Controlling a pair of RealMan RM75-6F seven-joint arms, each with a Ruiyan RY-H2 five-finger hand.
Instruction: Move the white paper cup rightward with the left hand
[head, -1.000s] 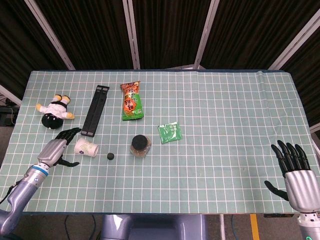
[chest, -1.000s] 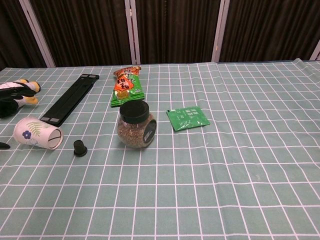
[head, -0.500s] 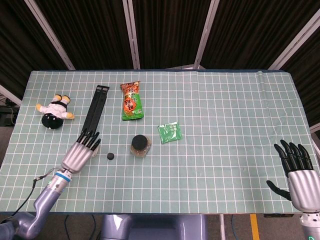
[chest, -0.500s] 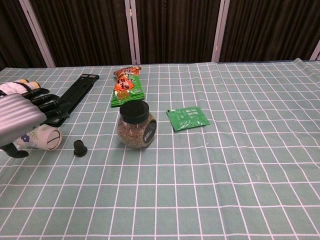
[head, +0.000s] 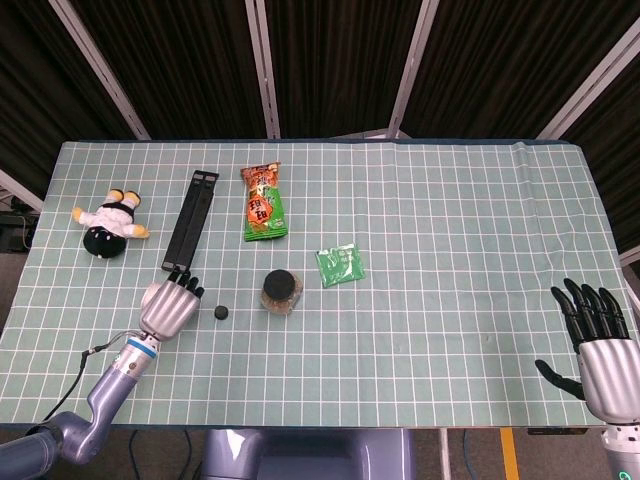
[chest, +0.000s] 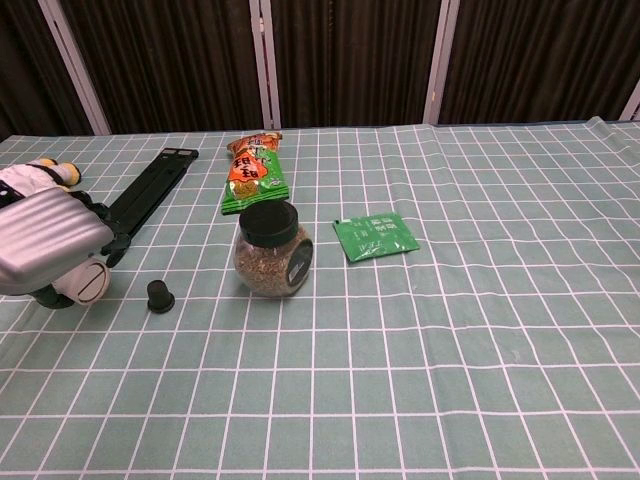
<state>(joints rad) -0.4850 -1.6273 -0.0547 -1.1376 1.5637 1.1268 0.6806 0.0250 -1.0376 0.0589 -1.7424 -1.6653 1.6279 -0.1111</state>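
Left hand (chest: 45, 243) draped over white paper cup (chest: 85, 284); fingers (head: 183, 285) extended toward 12 o'clock, grip closure not discernible. Cup on its side beneath palm, hidden in head view, only closed base visible in chest view, mouth facing 9 o'clock, long axis 9-to-3. Small black cap (head: 220, 312) just beside at 3 o'clock, jar (head: 281, 290) beyond, both in push path. Right hand (head: 606, 349) far off at 3 o'clock, fingers spread, empty.

The left hand (chest: 45, 245) has moved right from beside the white paper cup (chest: 85, 284) to cover it.
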